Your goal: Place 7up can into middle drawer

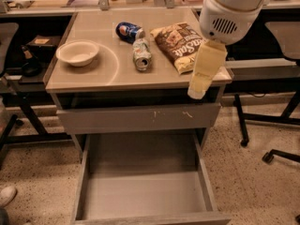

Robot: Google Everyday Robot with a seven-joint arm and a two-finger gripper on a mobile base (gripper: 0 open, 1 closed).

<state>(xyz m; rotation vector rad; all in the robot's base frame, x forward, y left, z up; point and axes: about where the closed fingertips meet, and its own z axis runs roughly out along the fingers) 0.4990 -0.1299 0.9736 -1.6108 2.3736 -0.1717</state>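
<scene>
7up can point(141, 55) lies sideways on the desk point(84, 76), long axis 12 to 6, at 10 o'clock from my tool point(198, 90) hanging by the desk's 3 o'clock edge; apart or together, I cannot tell

A cream-yellow gripper point(198, 89) is seen at the tan counter point(93, 74), front right corner. Left of it, a green-silver 7up can point(141, 55) and blue Pepsi can point(129, 31) are seen; below-left, the grey middle drawer point(145, 191).

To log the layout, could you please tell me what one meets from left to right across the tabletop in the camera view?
White bowl, 7up can, chip bag, pincer, hanging over the table's right front corner.
</scene>
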